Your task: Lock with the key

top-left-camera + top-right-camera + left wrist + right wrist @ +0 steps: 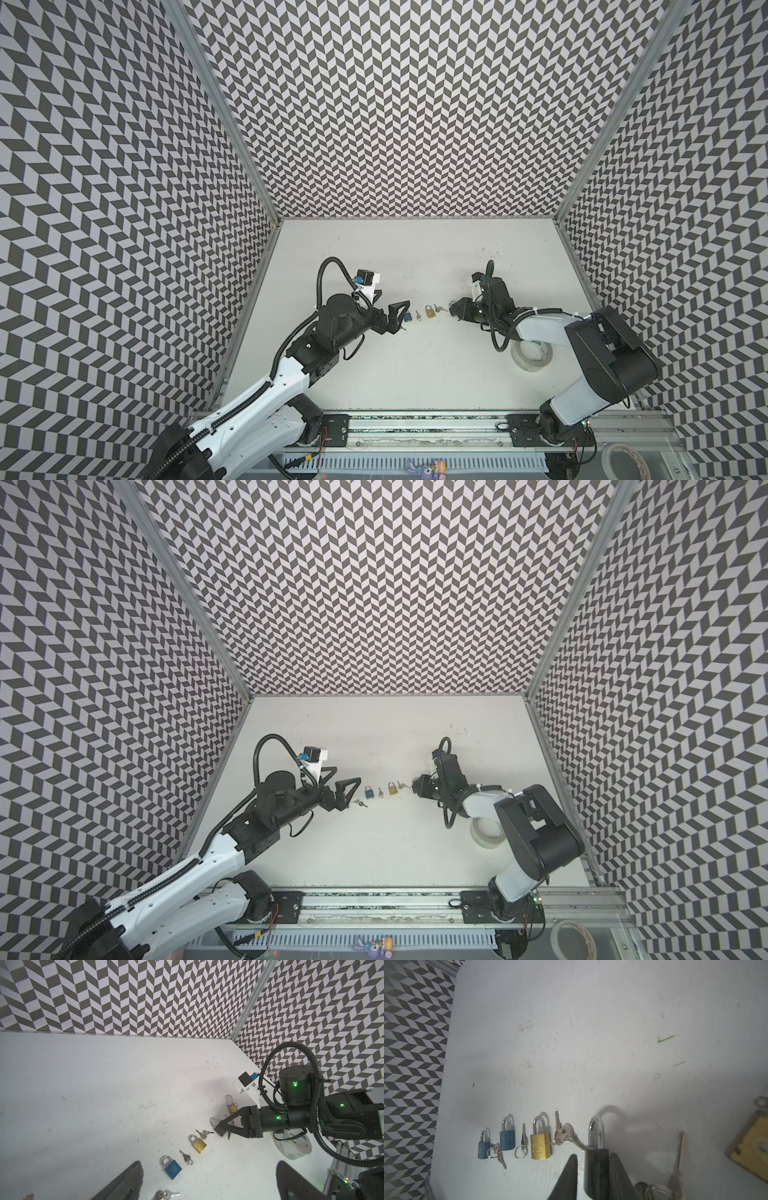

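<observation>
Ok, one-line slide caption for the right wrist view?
Right gripper straddles black padlock, jaws loose; gold padlock, two blue padlocks and keys lined up beside it.

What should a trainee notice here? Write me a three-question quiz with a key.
1. How many blue padlocks lie on the table?
2. Which one sits between the jaws of the right gripper: A blue, B gold, C black padlock?
3. True or false: the left gripper holds a key.

Key: 1 two; 2 C; 3 false, it is open and empty.
</observation>
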### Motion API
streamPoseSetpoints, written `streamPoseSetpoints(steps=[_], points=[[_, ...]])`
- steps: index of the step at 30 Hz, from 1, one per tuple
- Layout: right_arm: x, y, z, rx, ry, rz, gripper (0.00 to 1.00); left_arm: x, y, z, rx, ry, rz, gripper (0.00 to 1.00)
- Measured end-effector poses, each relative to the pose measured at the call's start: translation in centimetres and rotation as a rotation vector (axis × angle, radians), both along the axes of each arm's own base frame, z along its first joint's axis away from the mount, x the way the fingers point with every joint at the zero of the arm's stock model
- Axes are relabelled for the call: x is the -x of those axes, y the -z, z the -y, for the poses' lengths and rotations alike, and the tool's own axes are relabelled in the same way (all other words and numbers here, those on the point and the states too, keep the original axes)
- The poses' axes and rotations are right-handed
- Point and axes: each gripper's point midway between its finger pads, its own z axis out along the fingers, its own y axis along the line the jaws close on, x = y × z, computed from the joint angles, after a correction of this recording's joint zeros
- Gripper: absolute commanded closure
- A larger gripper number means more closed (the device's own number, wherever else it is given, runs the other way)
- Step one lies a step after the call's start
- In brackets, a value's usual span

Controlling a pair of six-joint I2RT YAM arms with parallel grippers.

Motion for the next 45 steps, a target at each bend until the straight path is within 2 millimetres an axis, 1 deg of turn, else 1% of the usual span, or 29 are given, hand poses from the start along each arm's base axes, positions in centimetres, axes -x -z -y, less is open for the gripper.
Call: streamPoseSetpoints(steps=[3,6,11,13,14,16,17,19,22,25,26,27,28,30,31,33,35,38,40,42,44,45], points=[[-0.1,0.2,0.2,0.008,0.008,0.002,0.72,0.0,0.0,0.0,0.000,0.001,-0.002,0.00],[-0.2,0.4,0.3,0.019,0.012,0.001,0.75,0.0,0.1,0.1,-0.002,0.002,-0.004,0.00],[-0.3,0.5,0.6,0.036,0.025,0.007,0.76,0.0,0.1,0.1,-0.001,0.004,-0.004,0.00],[-0.3,0.5,0.8,0.045,0.026,0.010,0.74,0.0,0.1,0.1,0.001,0.002,-0.006,0.00],[-0.4,0.4,0.9,0.052,0.025,0.016,0.71,0.0,0.1,0.0,0.003,-0.001,-0.008,0.00],[-0.4,-0.6,1.0,0.059,0.024,0.043,0.66,-0.3,0.0,-0.3,0.010,-0.014,-0.008,0.00],[-0.5,-1.7,1.1,0.059,0.025,0.073,0.61,-0.4,-0.2,-0.6,0.014,-0.025,-0.006,0.00],[-0.8,-4.5,1.4,0.056,0.030,0.153,0.50,-0.8,-0.7,-1.5,0.031,-0.056,0.004,0.00],[-1.1,-9.6,2.3,0.050,0.063,0.296,0.31,-1.2,-2.2,-2.9,0.056,-0.121,0.047,0.00],[-1.1,-13.9,3.9,0.056,0.137,0.418,0.17,-1.4,-3.7,-4.2,0.075,-0.190,0.097,0.00],[-1.1,-15.1,4.8,0.066,0.174,0.459,0.10,-1.6,-4.1,-4.8,0.078,-0.223,0.115,0.00],[-1.0,-16.1,5.7,0.075,0.215,0.497,0.08,-1.8,-4.4,-5.4,0.080,-0.256,0.135,0.00],[-0.8,-16.8,6.5,0.085,0.252,0.526,0.08,-2.0,-4.5,-6.0,0.080,-0.289,0.151,0.00],[-0.6,-17.7,8.2,0.107,0.326,0.584,0.07,-2.5,-4.3,-7.5,0.070,-0.374,0.183,0.00],[-0.5,-17.8,9.0,0.126,0.356,0.609,0.04,-2.6,-3.9,-8.3,0.055,-0.416,0.205,0.00],[-0.4,-17.6,10.4,0.181,0.408,0.643,0.04,-2.9,-2.6,-9.9,0.006,-0.492,0.242,0.00],[-0.6,-17.3,11.9,0.247,0.465,0.670,0.00,-3.2,-1.1,-11.5,-0.061,-0.557,0.276,0.00],[-1.3,-17.8,14.4,0.343,0.549,0.717,0.00,-3.7,0.5,-14.0,-0.152,-0.640,0.321,0.00],[-2.0,-17.9,15.8,0.399,0.594,0.737,0.00,-4.0,1.0,-15.6,-0.193,-0.692,0.344,0.00],[-2.7,-17.4,17.1,0.460,0.624,0.735,0.00,-4.4,1.4,-17.0,-0.217,-0.736,0.362,0.00],[-3.1,-16.1,18.1,0.528,0.634,0.707,0.00,-4.6,1.9,-18.1,-0.249,-0.767,0.374,0.00],[-3.2,-15.4,18.6,0.559,0.633,0.692,0.00,-4.6,2.2,-18.3,-0.263,-0.774,0.378,0.00]])
